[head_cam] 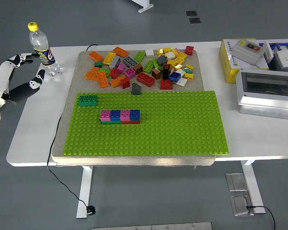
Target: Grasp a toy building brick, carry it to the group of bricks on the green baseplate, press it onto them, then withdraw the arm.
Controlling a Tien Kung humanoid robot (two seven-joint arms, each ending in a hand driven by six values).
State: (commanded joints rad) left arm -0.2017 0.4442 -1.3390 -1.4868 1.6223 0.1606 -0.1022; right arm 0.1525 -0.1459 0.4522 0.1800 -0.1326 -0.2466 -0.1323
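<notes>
A green baseplate lies on a beige mat in the middle of the table. On its left part stands a row of pink and blue bricks stacked on green and red ones. A single green brick sits at the plate's far left corner. A pile of loose coloured bricks lies on the mat behind the plate, and a grey brick stands at the plate's far edge. My left hand is at the table's left edge, open and empty, well left of the plate. My right arm is out of view.
A water bottle stands right beside my left hand, at the table's far left. A yellow box and a grey-white electrical box stand at the right. A black cable hangs off the left front edge.
</notes>
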